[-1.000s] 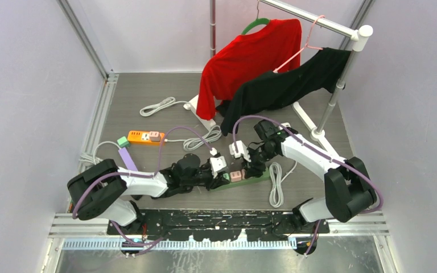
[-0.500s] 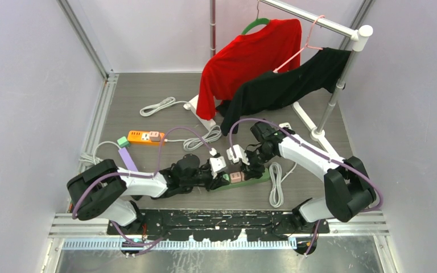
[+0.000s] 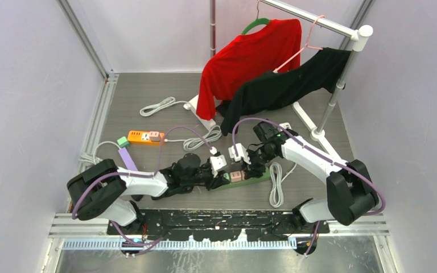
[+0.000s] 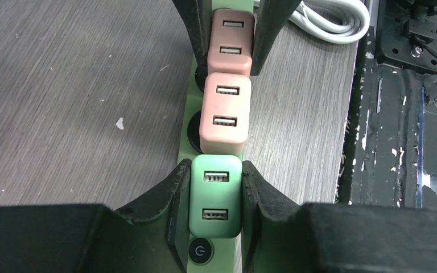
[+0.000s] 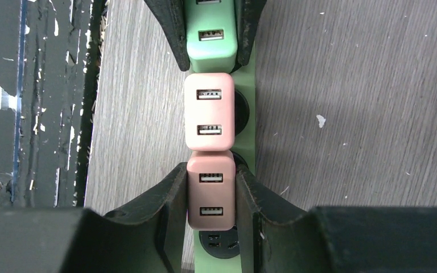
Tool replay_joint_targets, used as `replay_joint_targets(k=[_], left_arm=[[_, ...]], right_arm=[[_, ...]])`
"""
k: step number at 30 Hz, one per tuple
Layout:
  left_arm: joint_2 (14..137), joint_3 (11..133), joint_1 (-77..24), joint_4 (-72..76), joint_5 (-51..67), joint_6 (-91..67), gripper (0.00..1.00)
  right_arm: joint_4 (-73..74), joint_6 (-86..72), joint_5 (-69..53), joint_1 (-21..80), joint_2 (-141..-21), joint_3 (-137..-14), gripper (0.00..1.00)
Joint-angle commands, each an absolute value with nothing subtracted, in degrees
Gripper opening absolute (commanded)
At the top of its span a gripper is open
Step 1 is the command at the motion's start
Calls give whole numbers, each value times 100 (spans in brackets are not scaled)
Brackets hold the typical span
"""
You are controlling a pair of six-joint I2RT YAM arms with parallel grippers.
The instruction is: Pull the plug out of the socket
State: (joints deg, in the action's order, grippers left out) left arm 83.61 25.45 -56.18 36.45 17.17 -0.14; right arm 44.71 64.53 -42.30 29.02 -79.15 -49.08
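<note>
A green power strip lies near the table's front middle, with three USB plugs in a row on it. In the left wrist view my left gripper is shut on the green plug at the strip's switch end. A light pink plug sits in the middle. In the right wrist view my right gripper is shut on the darker pink plug at the other end, beside an empty socket. Whether its pins are still seated is hidden.
An orange power strip lies at the left, and white cables coil to the right of the green strip and farther back. A clothes rack holds a red garment and a black one. The table's black front rail runs close by.
My right wrist swayed slightly left, then back. Both grips stay as they were, and the left arm has not moved.
</note>
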Motion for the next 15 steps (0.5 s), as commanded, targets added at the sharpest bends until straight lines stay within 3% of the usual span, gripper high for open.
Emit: replay_joint_targets(k=[1, 4, 7, 15], left_arm=[[8415, 2357, -5558, 3404, 1274, -436, 30], [8244, 2190, -5582, 3976, 1229, -609, 54], [7927, 2083, -5591, 4249, 1200, -654, 67], [7000, 1588, -5706, 4973, 1341, -100, 72]], right_arm=[[4492, 6389, -4687, 3164, -7953, -5028, 1], [4529, 6470, -4554, 3163, -7989, -5010, 1], [4625, 6563, -4544, 3164, -8017, -5019, 1], [4768, 6688, -4612, 3198, -8104, -5062, 1]])
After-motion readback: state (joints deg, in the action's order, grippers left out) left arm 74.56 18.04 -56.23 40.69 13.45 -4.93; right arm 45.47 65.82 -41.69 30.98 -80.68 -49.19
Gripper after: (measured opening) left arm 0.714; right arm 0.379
